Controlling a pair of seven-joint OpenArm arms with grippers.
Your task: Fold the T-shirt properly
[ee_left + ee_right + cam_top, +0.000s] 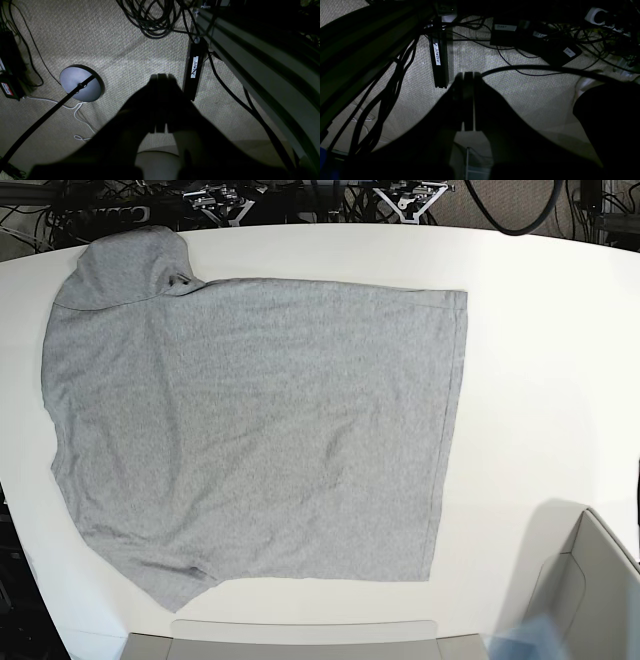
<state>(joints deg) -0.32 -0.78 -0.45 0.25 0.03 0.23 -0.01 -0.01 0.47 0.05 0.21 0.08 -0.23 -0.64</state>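
The T-shirt [260, 430] lies spread flat on the white table [540, 330] in the base view, plain light-grey side up. Its hem runs down the right side and its sleeves sit at the top left and bottom left; the top-left sleeve is folded over. Both grippers show at the top edge of the base view. In the left wrist view my left gripper [162, 76] is a dark silhouette hanging over carpeted floor, jaws pressed together with nothing between them. My right gripper [468, 74] hangs the same way in the right wrist view, shut and empty. Both are away from the shirt.
Below the left gripper are a round stand base [80, 83], coiled black cables [152, 22], a labelled black bar [195, 70] and a frame rail [262, 62]. Power bricks [545, 45] and cables lie under the right gripper. A grey bin [600, 580] stands at the table's lower right.
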